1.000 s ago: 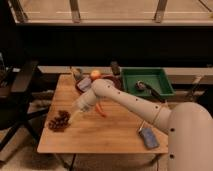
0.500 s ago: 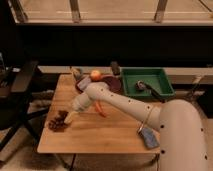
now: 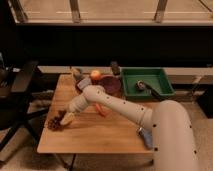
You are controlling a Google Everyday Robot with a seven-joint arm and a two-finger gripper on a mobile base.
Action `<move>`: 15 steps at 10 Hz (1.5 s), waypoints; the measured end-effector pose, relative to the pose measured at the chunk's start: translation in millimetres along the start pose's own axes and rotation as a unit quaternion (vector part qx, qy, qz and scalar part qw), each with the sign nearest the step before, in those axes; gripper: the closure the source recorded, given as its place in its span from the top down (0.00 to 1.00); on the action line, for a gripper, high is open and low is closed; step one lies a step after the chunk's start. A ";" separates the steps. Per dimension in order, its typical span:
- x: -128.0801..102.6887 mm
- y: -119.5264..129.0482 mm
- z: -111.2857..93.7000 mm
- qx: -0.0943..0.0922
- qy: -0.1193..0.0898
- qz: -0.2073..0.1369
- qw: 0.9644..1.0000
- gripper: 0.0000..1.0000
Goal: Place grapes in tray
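The grapes [image 3: 54, 123], a small dark reddish-purple bunch, lie on the wooden table [image 3: 100, 135] near its front left corner. My gripper [image 3: 64, 119] is at the end of the white arm, reaching down to the left, and sits right at the right side of the bunch, touching or nearly touching it. The dark green tray [image 3: 146, 81] stands at the table's back right, with a dark object [image 3: 141, 86] inside it.
A maroon bowl [image 3: 111, 85] stands at the back middle with a round orange fruit [image 3: 95, 74] beside it. An orange carrot [image 3: 101, 110] lies under the arm. A blue object [image 3: 146, 138] lies at the front right. A black chair [image 3: 22, 85] stands left.
The arm has moved slightly further left and down, bringing the gripper from just beside the grapes even closer to them. The grapes have not visibly moved.
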 end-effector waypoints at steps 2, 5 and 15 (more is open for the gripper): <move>-4.2 7.0 19.8 -0.025 -0.009 -0.001 1.000 0.65; -6.5 21.2 29.2 -0.053 -0.007 -0.006 0.999 0.39; 3.2 44.2 -38.5 -0.005 -0.007 0.016 1.000 0.00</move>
